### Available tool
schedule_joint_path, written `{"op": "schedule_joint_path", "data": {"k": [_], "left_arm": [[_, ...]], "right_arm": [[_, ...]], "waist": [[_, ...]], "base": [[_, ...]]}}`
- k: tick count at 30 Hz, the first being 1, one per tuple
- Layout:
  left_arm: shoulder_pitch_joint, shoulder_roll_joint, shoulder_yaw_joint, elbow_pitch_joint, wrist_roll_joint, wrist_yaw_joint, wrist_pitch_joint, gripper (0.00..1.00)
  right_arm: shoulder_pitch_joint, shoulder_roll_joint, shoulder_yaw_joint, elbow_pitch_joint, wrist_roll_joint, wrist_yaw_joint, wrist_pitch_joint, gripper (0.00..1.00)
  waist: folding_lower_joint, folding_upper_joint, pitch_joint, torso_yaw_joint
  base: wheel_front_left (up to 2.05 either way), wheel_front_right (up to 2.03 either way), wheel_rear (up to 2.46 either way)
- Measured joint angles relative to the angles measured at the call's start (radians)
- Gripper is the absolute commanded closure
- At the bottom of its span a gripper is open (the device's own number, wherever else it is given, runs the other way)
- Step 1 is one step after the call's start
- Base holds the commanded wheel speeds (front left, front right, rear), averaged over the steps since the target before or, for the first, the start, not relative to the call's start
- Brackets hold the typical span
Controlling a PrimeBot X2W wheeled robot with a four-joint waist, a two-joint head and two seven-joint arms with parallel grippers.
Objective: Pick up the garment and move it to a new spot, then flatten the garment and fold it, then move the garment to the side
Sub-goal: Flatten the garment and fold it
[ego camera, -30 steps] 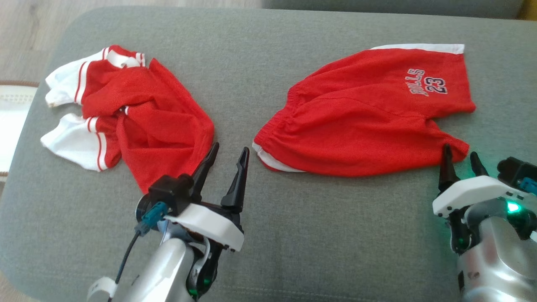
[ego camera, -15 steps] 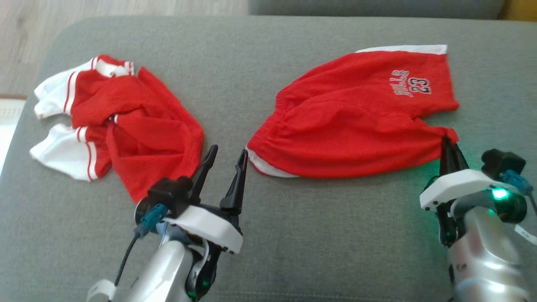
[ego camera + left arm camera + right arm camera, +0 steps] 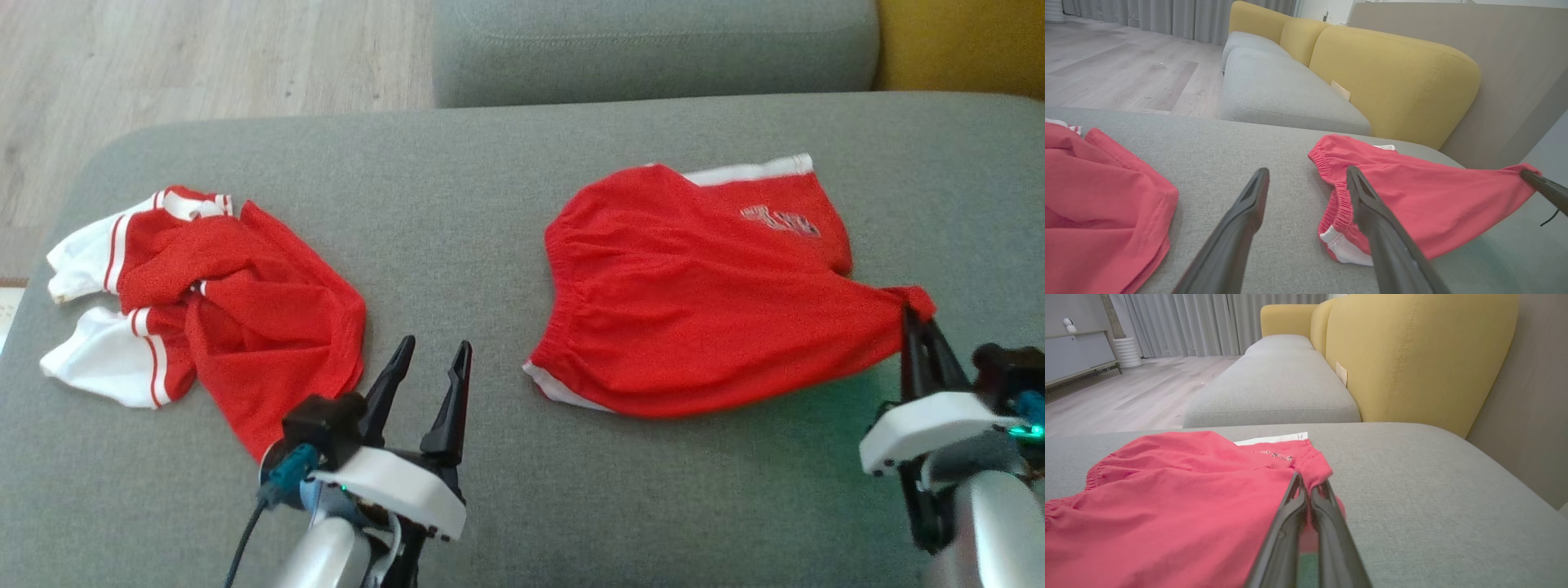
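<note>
On the grey sofa cushion [image 3: 490,204] we note the red shorts [image 3: 694,327] lying right of centre. Their near right corner is raised off the cushion, pinched in our right gripper [image 3: 914,314], whose fingers are clamped together on the fabric. Our left gripper [image 3: 436,345] hovers with fingers spread, holding nothing, between the shorts and a crumpled red-and-white jersey [image 3: 245,327].

Soft, even daylight; faint shadow under the red shorts [image 3: 702,310]; green glow tints the cushion [image 3: 824,396] beside the right hand [image 3: 910,314]; wrist views bow at edges; head view slightly soft.
</note>
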Motion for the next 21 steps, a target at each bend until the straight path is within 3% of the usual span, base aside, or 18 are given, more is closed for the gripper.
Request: {"op": "schedule_joint_path", "data": {"k": [6,10,15,21], "left_arm": [[0.02,0.001,-0.009,-0.01,-0.005,0.0,0.0,0.0],[0.015,0.002,-0.024,-0.013,-0.009,-0.002,0.0,0.0],[-0.027,0.002,-0.038,-0.014,-0.009,-0.002,0.0,0.0],[-0.079,0.001,-0.072,-0.023,-0.03,-0.002,0.0,0.0]], "right_arm": [[0.107,0.001,-0.004,-0.263,0.027,0.0,0.154,1.0],[0.088,0.002,-0.011,-0.325,0.003,0.0,0.235,1.0],[-0.038,0.002,-0.06,-0.236,-0.071,0.0,0.311,1.0],[-0.252,-0.062,-0.164,0.049,-0.2,0.0,0.346,1.0]], "waist": [[0.0,0.0,-0.006,0.012],[0.0,0.0,0.019,0.042],[0.0,0.0,0.068,0.088],[0.0,0.0,0.14,0.159]], "base": [[0.0,0.0,0.0],[0.0,0.0,0.0],[0.0,0.0,0.0],[0.0,0.0,0.0]]}}
